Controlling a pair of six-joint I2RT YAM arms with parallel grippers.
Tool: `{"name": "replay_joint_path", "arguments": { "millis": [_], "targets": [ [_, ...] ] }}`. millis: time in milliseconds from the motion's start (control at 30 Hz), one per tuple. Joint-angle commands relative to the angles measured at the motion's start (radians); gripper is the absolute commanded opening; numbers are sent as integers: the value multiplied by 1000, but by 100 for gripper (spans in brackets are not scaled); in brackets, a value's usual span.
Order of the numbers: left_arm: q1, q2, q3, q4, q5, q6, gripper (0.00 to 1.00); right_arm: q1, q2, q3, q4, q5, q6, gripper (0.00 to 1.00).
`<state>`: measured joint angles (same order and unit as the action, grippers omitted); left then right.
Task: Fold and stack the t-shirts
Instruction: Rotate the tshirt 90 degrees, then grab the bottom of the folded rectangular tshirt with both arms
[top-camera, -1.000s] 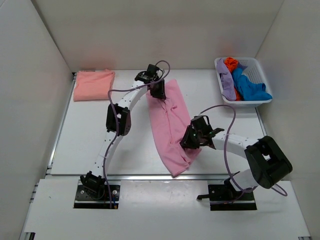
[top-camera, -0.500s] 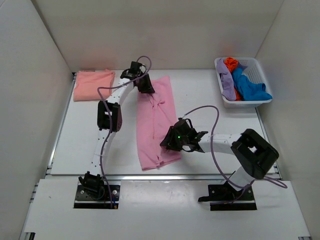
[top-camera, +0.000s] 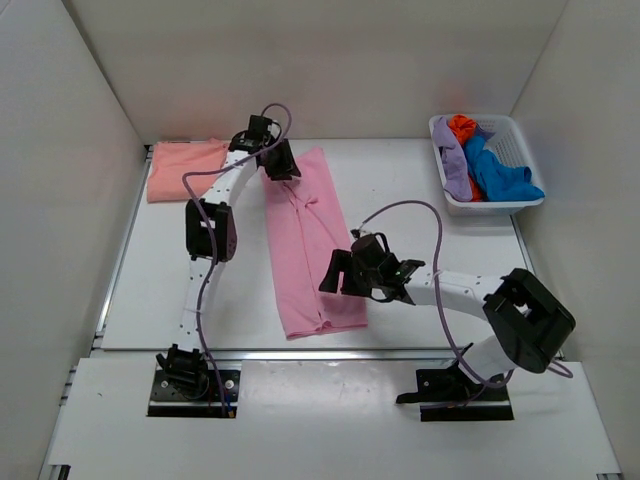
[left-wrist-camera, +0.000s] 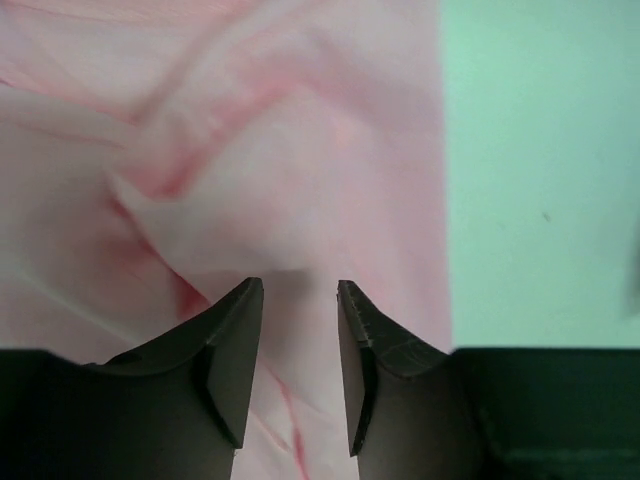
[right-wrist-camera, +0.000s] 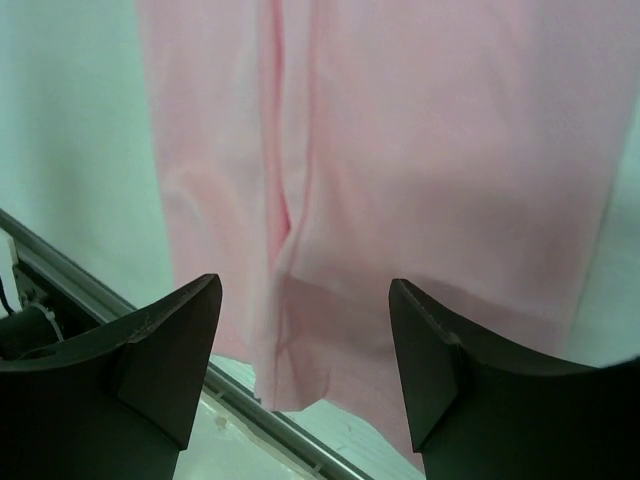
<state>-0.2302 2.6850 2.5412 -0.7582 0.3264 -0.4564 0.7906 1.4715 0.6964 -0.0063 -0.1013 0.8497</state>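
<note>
White basket (top-camera: 517, 140), blue, orange, purple clothes (top-camera: 497, 176) inside

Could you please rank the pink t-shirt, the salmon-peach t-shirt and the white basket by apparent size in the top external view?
1. pink t-shirt, laid out long
2. white basket
3. salmon-peach t-shirt, folded, somewhat smaller than the basket

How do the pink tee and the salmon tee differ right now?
Shape: the light pink t-shirt is a long, narrow strip with creases; the salmon t-shirt is a compact, smooth rectangle.
Place: the light pink t-shirt lies mid-table, slanted; the salmon t-shirt sits squared in the far left corner.
Shared: both lie flat on the table, neither in a gripper.
</note>
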Motion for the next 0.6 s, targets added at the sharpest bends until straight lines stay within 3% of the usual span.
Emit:
{"name": "replay_joint_path", "arguments": {
  "millis": [0, 100, 200, 267, 400, 567],
  "targets": [
    [-35, -290, -30, -48, 65, 42, 49, -19, -57, 60, -66, -17, -190, 66],
    [-61, -439, -227, -52, 88, 85, 53, -98, -123, 29, -66, -122, -227, 64],
    [-92, -751, -684, 29, 71, 85, 49, -172, -119, 46, -189, -244, -268, 61],
    [-121, -892, -868, 51, 31, 79, 50, -183, -138, 37, -280, -247, -279, 61],
    [-207, -1160, -1241, 60, -38, 81, 60, -224, -218, -72, -281, -296, -241, 62],
    [-288, -1418, -1662, 158, -55, -7, 63, -209, -277, -147, -281, -291, -202, 63]
  ]
}}
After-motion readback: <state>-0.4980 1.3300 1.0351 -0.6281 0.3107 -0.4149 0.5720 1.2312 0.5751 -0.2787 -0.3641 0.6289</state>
